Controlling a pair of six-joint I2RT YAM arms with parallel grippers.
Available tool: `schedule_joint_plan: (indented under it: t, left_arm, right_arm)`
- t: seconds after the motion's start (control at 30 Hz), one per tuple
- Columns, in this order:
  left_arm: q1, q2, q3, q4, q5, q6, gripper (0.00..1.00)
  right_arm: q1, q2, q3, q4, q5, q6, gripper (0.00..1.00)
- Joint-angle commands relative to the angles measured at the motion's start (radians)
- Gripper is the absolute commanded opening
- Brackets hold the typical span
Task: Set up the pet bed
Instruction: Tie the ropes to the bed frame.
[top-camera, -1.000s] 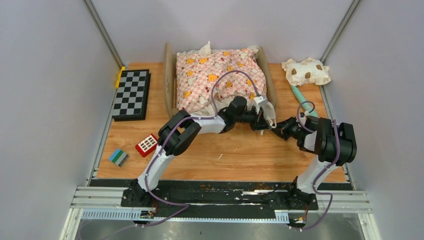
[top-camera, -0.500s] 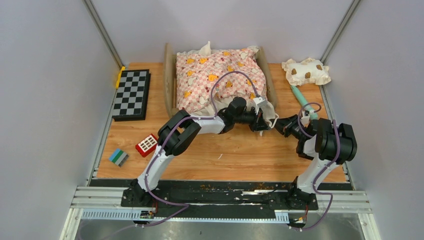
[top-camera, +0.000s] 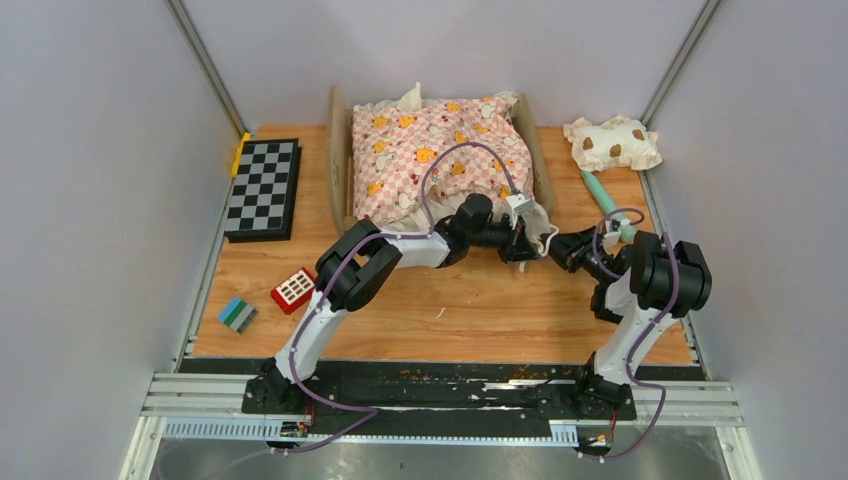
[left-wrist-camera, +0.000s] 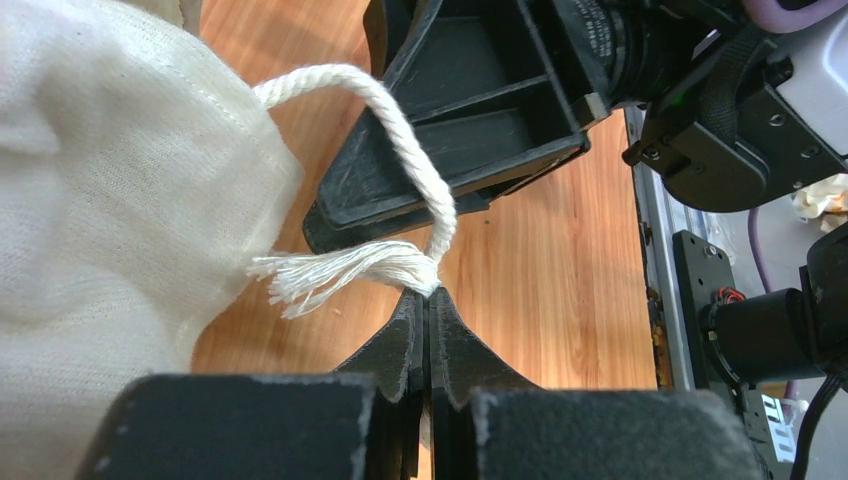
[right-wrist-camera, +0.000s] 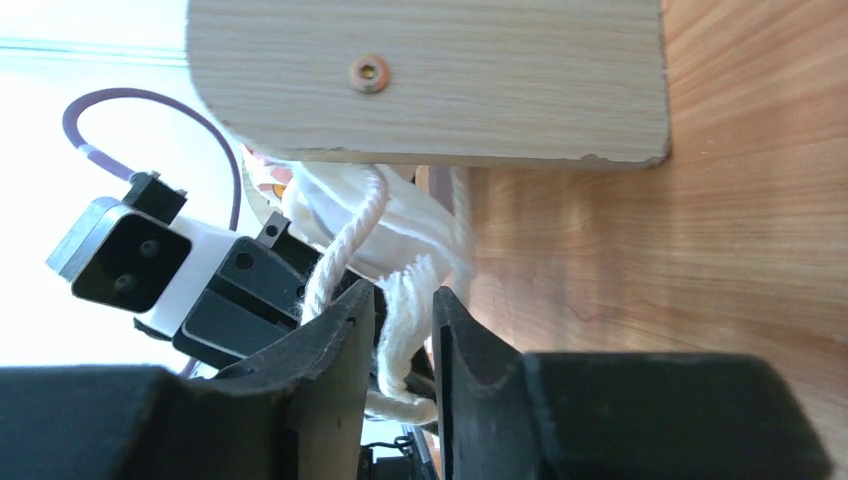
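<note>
Honestly looks like the tie-down step: pet bed (top-camera: 338, 170) sits far-middle on the table (top-camera: 480, 310) under the pink cushion (top-camera: 440, 150), left pincer (left-wrist-camera: 428, 300) clamped tight on the white cord (left-wrist-camera: 420, 190), right pincer (right-wrist-camera: 403, 300) barely parted around loose strands, so next probably needs a firm re-pinch.

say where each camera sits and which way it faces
top external: high behind the bases, looking down at the pet bed; both arms show
left wrist: on the left arm, along its shut left claw pinching a white cord
right wrist: on the right arm, past its parted right claw toward the pet bed's frame
wrist views share the cord and each other's claw
</note>
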Motion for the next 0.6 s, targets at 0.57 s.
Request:
schedule_joint_plan:
  t: [0.57]
  left_arm:
    - [0.007, -0.027, 0.069, -0.023, 0.032, 0.001, 0.0]
  right_arm:
    - [-0.005, -0.328, 0.015, -0.555, 0.038, -0.412, 0.43]
